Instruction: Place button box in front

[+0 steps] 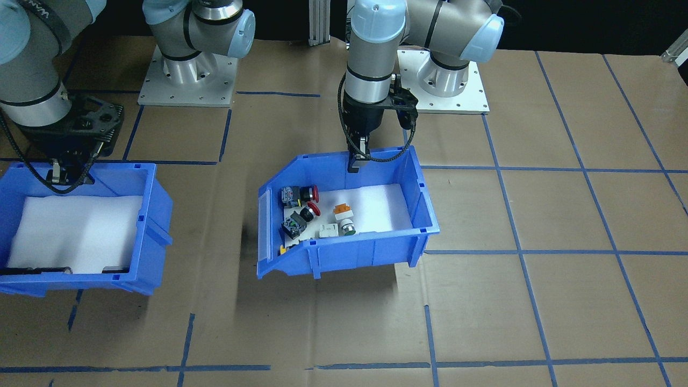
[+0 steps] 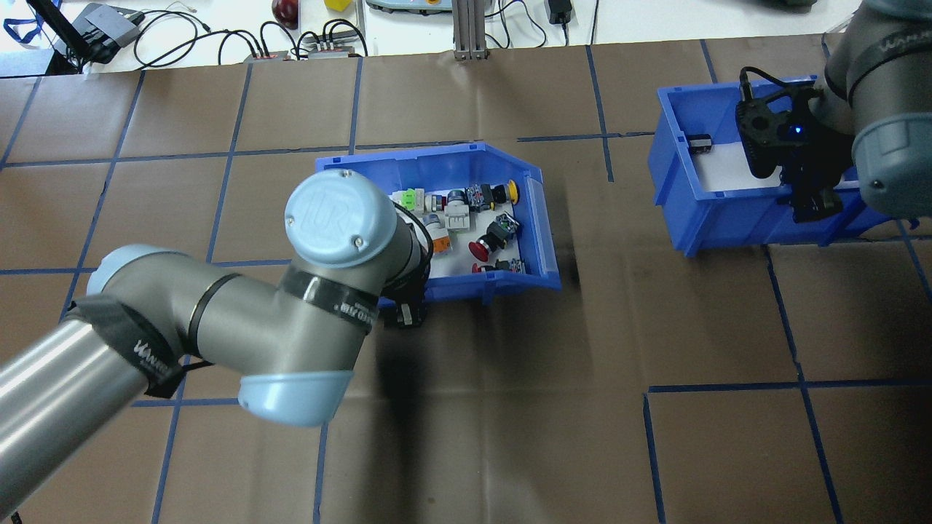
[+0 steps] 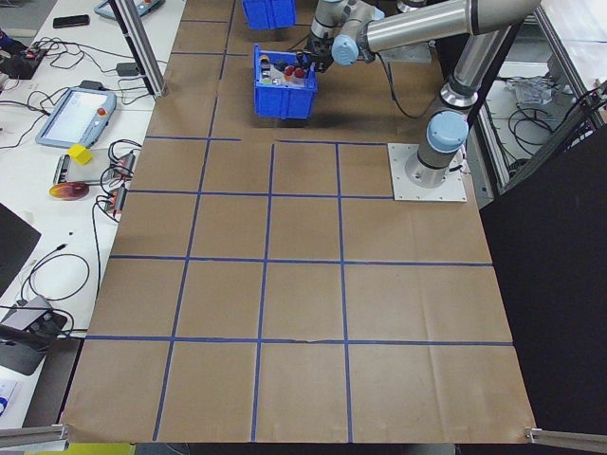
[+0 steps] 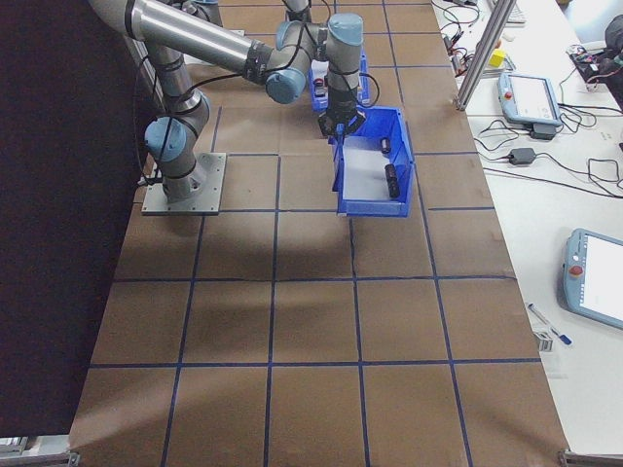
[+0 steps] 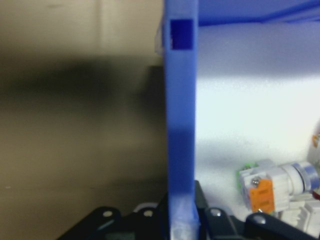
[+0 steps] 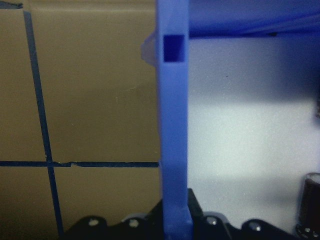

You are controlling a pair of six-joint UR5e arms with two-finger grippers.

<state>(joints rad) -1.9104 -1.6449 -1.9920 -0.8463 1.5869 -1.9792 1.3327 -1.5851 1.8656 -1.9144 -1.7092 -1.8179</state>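
Front-facing camera is showing the button box (image 1: 376,236) near the middle of the brown table (image 1: 537,301), and it is hanging tilted with a dark shadow under it, so it looks lifted off the paper. Its white foam is holding red, orange and green push buttons (image 1: 314,212), all bunched toward the sloped end. The left gripper (image 1: 356,161) is reaching down over the back wall of the box. From the left wrist camera, that blue wall (image 5: 181,150) is running straight up between the two black fingers (image 5: 210,220), so the jaws are pinching the wall. Only the finger bases are showing there, and the picture is blurry. In the overhead camera the big left arm is covering most of this gripper and part of the box. The other blue bin (image 1: 150,215) is hanging in the air at the side, cut off by the picture edge. The right gripper (image 1: 64,174) is at its back wall, and the right wrist camera is showing that wall (image 6: 172,150) between the jaws, so they are pinching it too. A dark round thing (image 6: 311,205) is peeking in at the corner, too cut off to tell what it is.
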